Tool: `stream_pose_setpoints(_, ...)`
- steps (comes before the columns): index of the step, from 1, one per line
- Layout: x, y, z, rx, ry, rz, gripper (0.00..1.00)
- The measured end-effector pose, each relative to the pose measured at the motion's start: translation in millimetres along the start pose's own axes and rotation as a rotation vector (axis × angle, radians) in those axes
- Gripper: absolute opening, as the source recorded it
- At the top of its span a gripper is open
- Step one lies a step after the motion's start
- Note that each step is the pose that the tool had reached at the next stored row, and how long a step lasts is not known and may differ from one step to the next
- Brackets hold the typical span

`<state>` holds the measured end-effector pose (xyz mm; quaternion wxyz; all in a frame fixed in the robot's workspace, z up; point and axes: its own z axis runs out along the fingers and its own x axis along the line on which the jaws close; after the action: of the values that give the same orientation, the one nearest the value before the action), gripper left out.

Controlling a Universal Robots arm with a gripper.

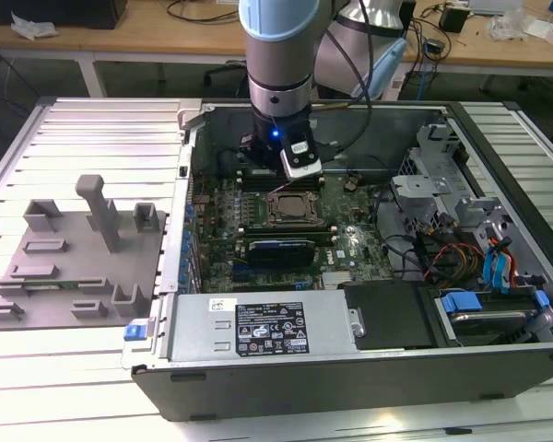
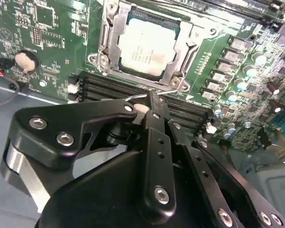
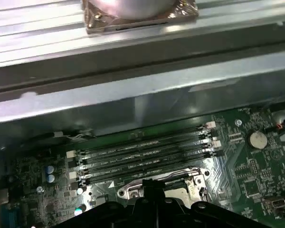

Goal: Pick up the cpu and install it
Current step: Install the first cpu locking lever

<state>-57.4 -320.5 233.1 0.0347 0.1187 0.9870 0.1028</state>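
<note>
Jaws clenched together hang just beside the socket (image 2: 109,40), where the cpu (image 2: 145,45) lies seated.

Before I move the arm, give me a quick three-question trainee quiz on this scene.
1. True or false: the cpu sits inside the socket frame.
2. The gripper tip is nearest: A memory slots, B power supply, C drive bay.
3. Fill in: the grey pegged plate lies to the exterior view's ____ of the case.
Key: 1 true; 2 A; 3 left.
</note>
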Motion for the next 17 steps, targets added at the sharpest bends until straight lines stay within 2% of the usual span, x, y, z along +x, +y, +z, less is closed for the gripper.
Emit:
stream_pose_setpoints(1,-0.9,1.2,2.4,0.0017,-0.0059,0.027,0.11)
stream_pose_setpoints(2,-2.9,6.5,6.1,0.0057,-0.0093,0.038,0.11)
stream_pose_setpoints(3,-3.4,7.3,10.1,0.0103,-0.0121,0.046,0.11)
stream_pose_setpoints(6,-4.2,8.1,12.1,0.0119,-0.0143,0.055,0.11)
stream_pose_setpoints(11,-4.2,7.8,15.8,0.0155,-0.0293,0.126,0.11)
stream_pose_setpoints(17,-2.5,14.7,18.9,0.0166,-0.0345,0.15,0.11)
